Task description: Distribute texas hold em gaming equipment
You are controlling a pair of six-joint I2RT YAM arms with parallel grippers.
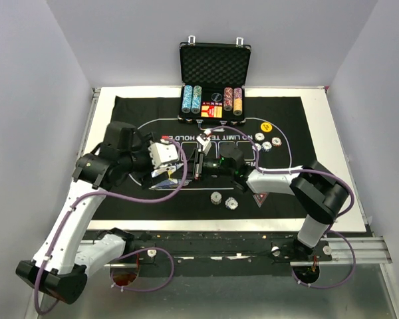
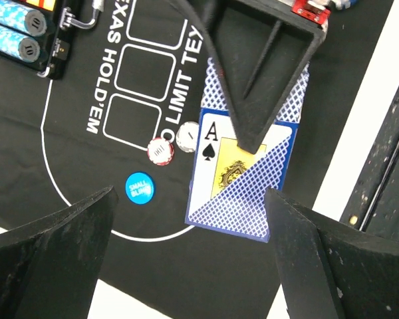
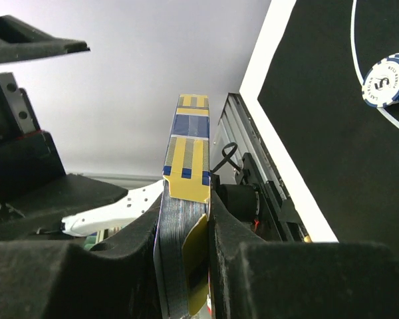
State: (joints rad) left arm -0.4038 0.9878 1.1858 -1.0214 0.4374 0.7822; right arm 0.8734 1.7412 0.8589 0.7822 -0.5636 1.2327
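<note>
My right gripper (image 1: 198, 163) is shut on a blue-backed card deck in its box (image 3: 186, 153), holding it on edge above the middle of the mat; its yellow and blue flap sticks out past the fingers. In the left wrist view the box (image 2: 243, 186) shows an ace of spades, with a right finger (image 2: 259, 73) across it. My left gripper (image 1: 163, 171) is open and empty, its fingers (image 2: 66, 246) spread on either side of the box without touching it. A blue "SMALL BLIND" button (image 2: 139, 188) and two chips (image 2: 161, 151) lie on the mat.
The open black case (image 1: 214, 73) with its chip rows stands at the back. A yellow button (image 1: 266, 126) and four chips (image 1: 266, 145) lie back right. Two small stacks of chips (image 1: 216, 197) and a corner of a red card box (image 1: 260, 197) lie near the mat's (image 1: 120, 113) front edge.
</note>
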